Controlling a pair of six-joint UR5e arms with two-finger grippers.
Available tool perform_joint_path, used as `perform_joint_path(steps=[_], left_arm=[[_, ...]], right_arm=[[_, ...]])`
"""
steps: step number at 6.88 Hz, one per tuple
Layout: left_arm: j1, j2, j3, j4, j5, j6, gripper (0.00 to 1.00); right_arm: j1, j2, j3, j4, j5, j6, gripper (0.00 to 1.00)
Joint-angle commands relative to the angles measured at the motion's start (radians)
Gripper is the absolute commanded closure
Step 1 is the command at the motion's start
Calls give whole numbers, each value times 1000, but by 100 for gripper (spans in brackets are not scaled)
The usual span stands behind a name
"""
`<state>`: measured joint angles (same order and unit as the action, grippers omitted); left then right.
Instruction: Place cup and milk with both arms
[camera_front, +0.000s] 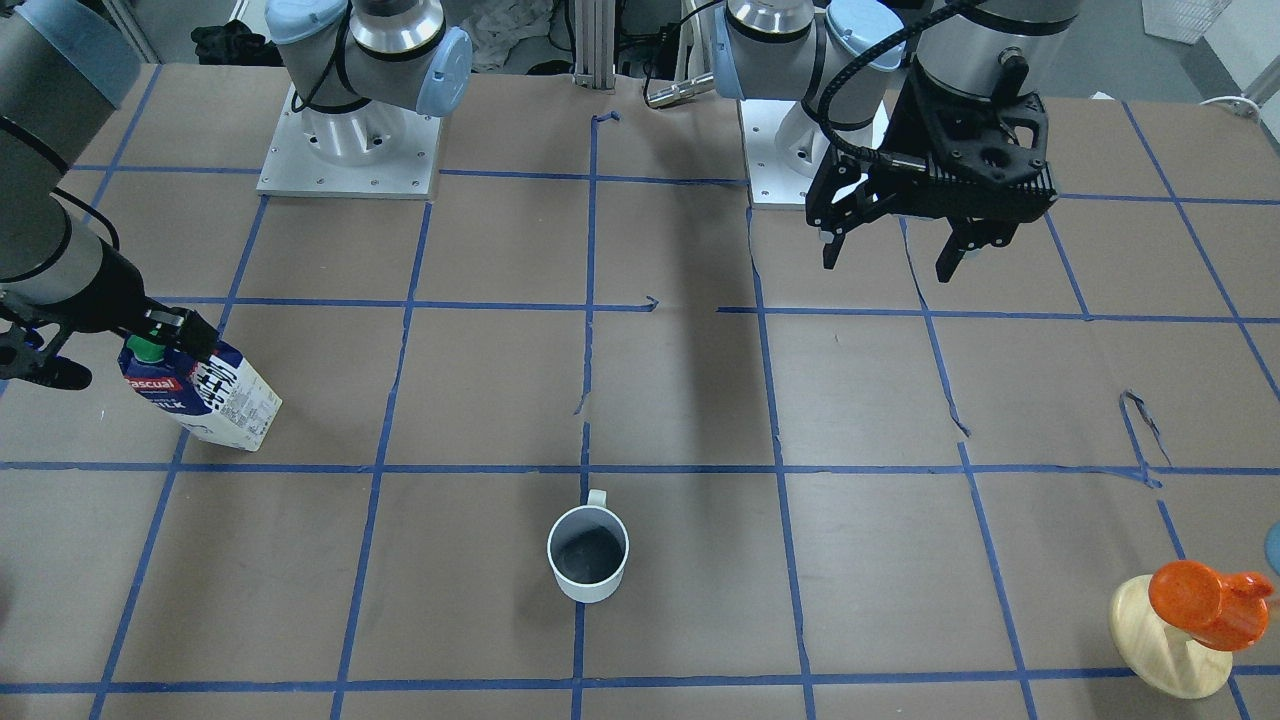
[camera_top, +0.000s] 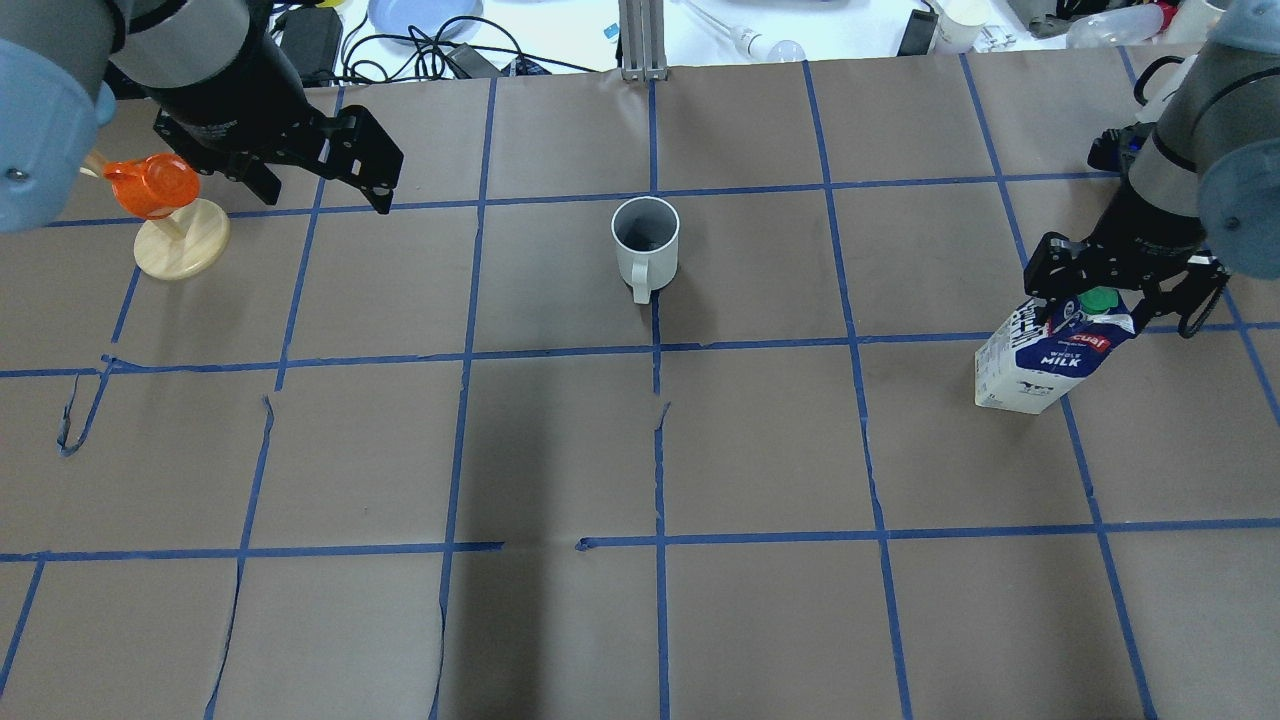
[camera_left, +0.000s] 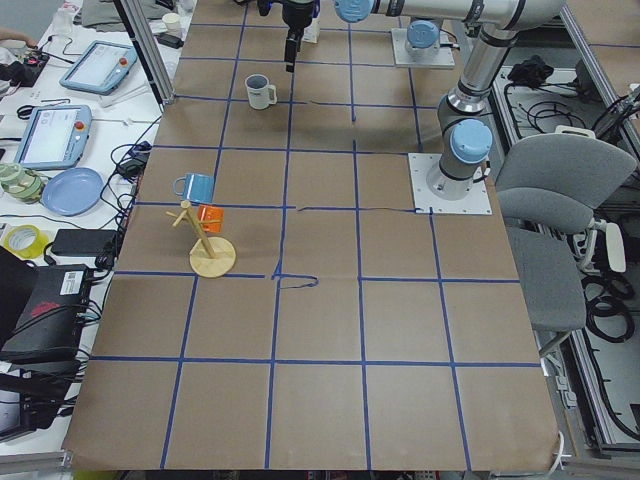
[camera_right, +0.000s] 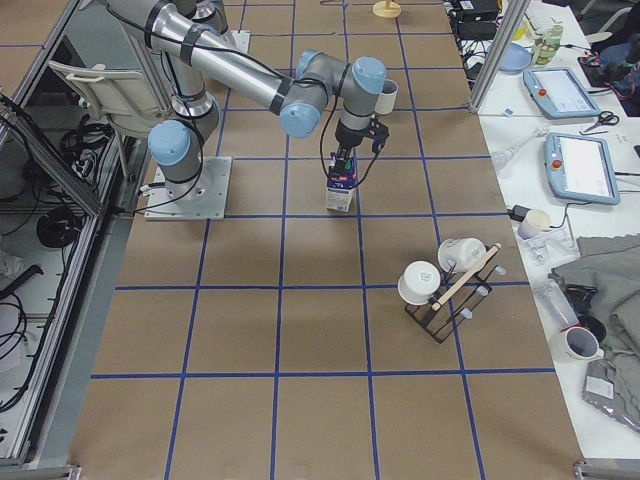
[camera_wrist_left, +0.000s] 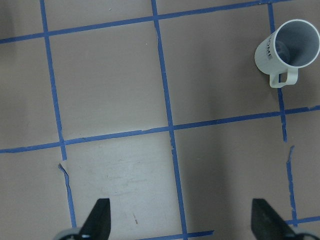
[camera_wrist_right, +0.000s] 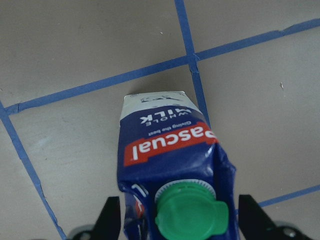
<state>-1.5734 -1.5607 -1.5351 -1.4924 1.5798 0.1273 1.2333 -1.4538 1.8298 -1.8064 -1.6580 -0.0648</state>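
Covering the surface (camera_top: 760, 450) is flat brown paper, ruled into large squares by blue tape (camera_top: 760, 346) that is torn and curled in a few spots. A white bench runs along the side facing the robot, holding two tablets (camera_left: 50, 135), a blue plate (camera_left: 72, 190) and loose cables, and a grey padded chair (camera_left: 555, 185) stands behind the robot.

There are two arms of grey-silver tubing with light blue joint caps, the left arm (camera_front: 980, 40) and the right arm (camera_right: 250, 85), each ending in one black pincer. There is one cup (camera_top: 645, 240), one milk (camera_top: 1040, 365), one wooden stand (camera_front: 1165, 640) carrying an orange cup (camera_front: 1200, 600) and a blue cup (camera_left: 195, 187), and one dark rack (camera_right: 435, 312) with two white cups (camera_right: 418, 283).

The cup is a smooth white cylinder with a grey-dark inside, dark lettering on its wall and a small handle turned toward the robot. It stands upright on a tape line at mid-width, well apart from both pincers. The milk is a boxy carton with a gabled top, dark blue and white, with a red band (camera_wrist_right: 170, 145) and a round, ribbed green cap (camera_wrist_right: 190, 215). It stands on the robot's right side of the surface, beside a tape line.

The left pincer (camera_front: 895, 250) hangs above the surface well away from the wooden stand, its fingers spread wide and holding nothing. The right pincer (camera_wrist_right: 181, 215) sits over the carton's top with one finger close on either side; I cannot tell whether they press on it
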Motion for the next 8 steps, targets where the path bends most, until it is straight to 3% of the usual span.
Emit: perform_joint_path(steps=[1,3,5,6,8], left_arm=[[0,-2,1,0,-9,0,0],[0,-4,1,1,-14,0,0],[1,-2,1,1,-9,0,0],[1,-2,1,1,-9,0,0],[0,-2,1,1,-12,0,0]], right_arm=[[0,1,-6,1,15,0,57],[3,-2,-10,6,49,-16,73],[33,-5,-70,25,52,-14,78],[72,13,-177,80,66,-12,78],[196,163,-413,119,115,-9,78]])
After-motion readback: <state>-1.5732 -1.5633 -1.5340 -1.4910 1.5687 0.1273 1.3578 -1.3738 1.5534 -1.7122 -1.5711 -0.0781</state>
